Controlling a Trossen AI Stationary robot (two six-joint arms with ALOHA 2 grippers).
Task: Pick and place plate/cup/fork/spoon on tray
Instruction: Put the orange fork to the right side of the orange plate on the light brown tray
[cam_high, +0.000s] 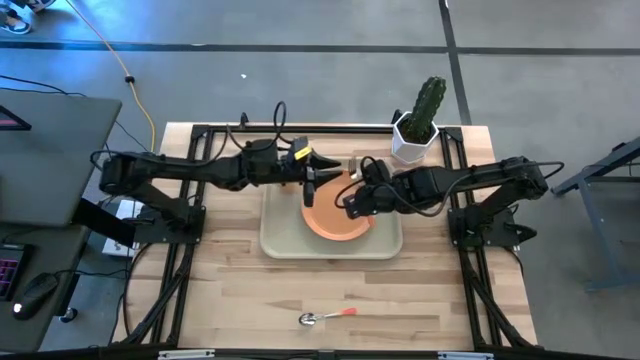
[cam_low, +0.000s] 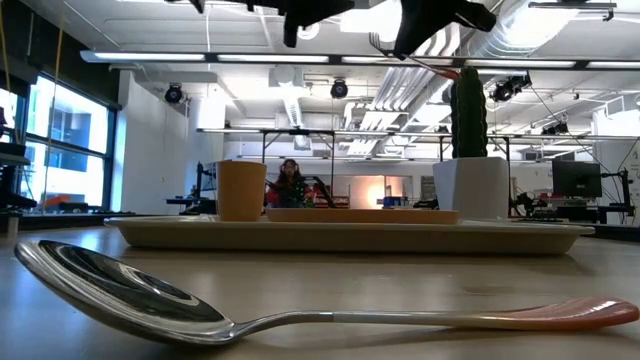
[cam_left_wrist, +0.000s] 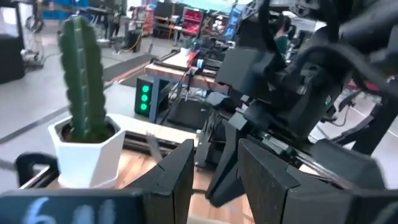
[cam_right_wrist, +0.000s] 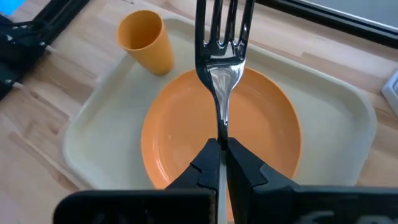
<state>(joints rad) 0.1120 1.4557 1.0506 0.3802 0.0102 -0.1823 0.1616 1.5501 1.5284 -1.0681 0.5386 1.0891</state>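
The beige tray (cam_high: 282, 238) lies at the table's middle with the orange plate (cam_high: 335, 222) on it. The orange cup (cam_right_wrist: 146, 40) stands upright on the tray beside the plate. My right gripper (cam_right_wrist: 222, 144) is shut on the fork (cam_right_wrist: 222, 56) above the plate (cam_right_wrist: 186, 137); it also shows in the high view (cam_high: 350, 205). My left gripper (cam_high: 310, 188) hovers open and empty over the tray's far left part; its fingers (cam_left_wrist: 180, 180) face the right arm. The spoon (cam_high: 326, 317) lies flat on the table near the front edge, and fills the low view (cam_low: 300, 310). My right gripper pinches the fork's slim stem (cam_right_wrist: 222, 127) just behind the tines, between its two fingers. The fork lies across the fingers, its tines (cam_right_wrist: 224, 25) sticking out on one side. The handle shows on the other side of the fingers. The fork is lifted clear above the plate.
A white pot with a green cactus (cam_high: 418, 128) stands at the far right corner, just beyond the tray. Bare wood lies between the tray and the spoon. The two arms are close together over the tray.
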